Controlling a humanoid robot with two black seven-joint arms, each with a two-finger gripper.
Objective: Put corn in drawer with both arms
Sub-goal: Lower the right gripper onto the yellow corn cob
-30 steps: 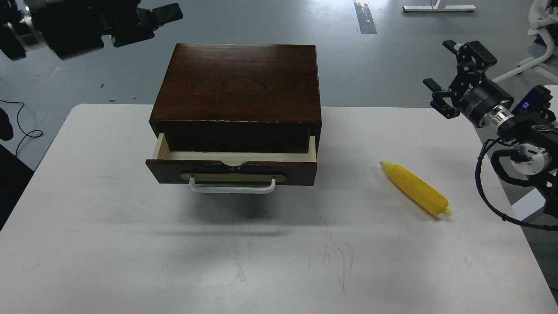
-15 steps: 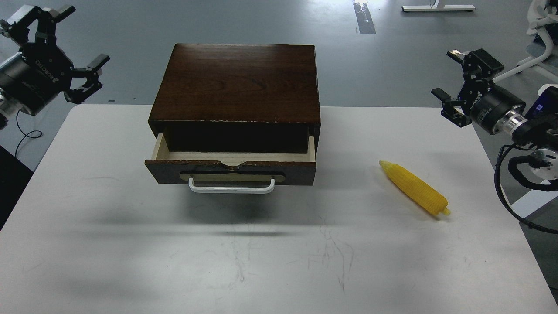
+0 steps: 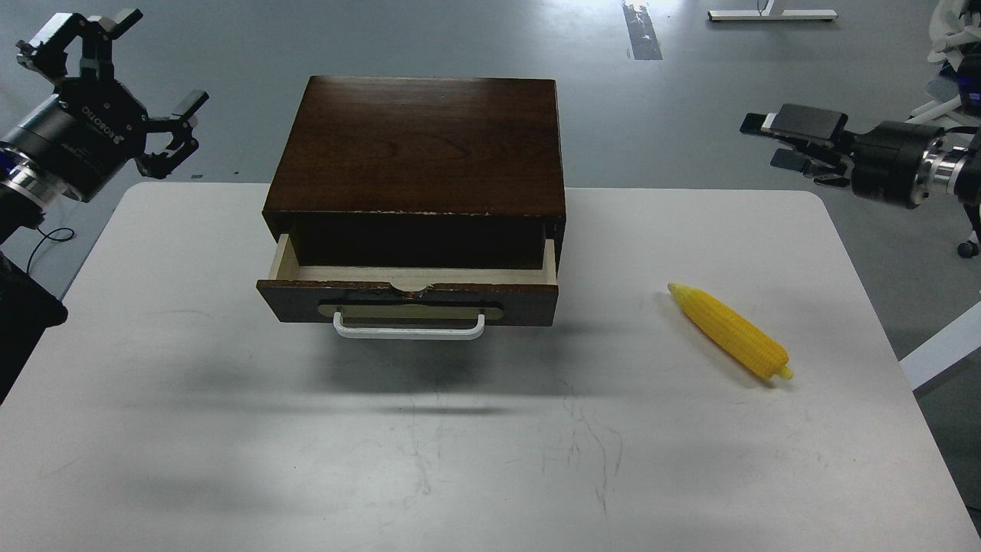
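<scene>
The yellow corn [image 3: 730, 342] lies on the white table [image 3: 490, 460] to the right of the box, its pointed tip toward the box. The dark brown box [image 3: 418, 146] stands at the table's back middle. Its drawer [image 3: 408, 295] is pulled partly out, showing pale wood inside, with a white bar handle [image 3: 409, 330] on its front. My left gripper [image 3: 126, 77] is open and empty, up in the air left of the box. My right gripper [image 3: 782, 138] is open and empty, up in the air beyond the table's back right corner, far above the corn.
The table's right edge runs close to the corn. Grey floor lies beyond the table, with white furniture legs [image 3: 770, 14] at the back right. Bare table surface stretches in front of the drawer.
My left gripper came down and back from the top left and now hangs open left of the box. My right gripper turned sideways; its arm pulled back to the right.
</scene>
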